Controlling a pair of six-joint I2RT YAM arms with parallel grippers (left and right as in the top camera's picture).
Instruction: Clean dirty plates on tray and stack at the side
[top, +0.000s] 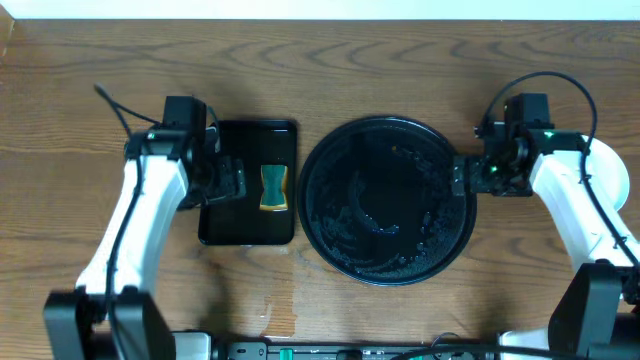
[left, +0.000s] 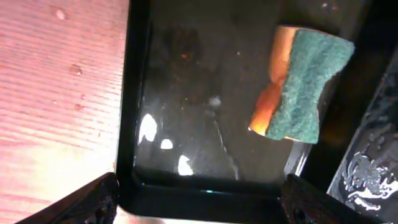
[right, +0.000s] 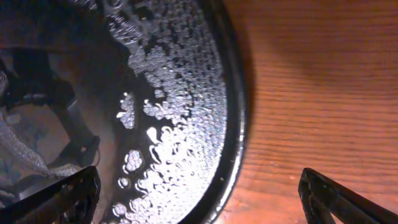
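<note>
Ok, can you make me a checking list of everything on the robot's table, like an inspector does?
Surface: wooden table, a few water drops by the smaller tray.
Job's things: round black tray, wet and bubbly, no plates on it; a pale round edge under the right arm may be plates, too hidden to tell.
Clutter: rectangular black tray holding a green and orange sponge.
Grippers: left gripper open over the rectangular tray's edge, holding nothing; right gripper open at the round tray's right rim, holding nothing.
Cables: left cable and right cable, both black, up off the table.
Surroundings: pale strip past the far edge; otherwise nothing seen.
</note>
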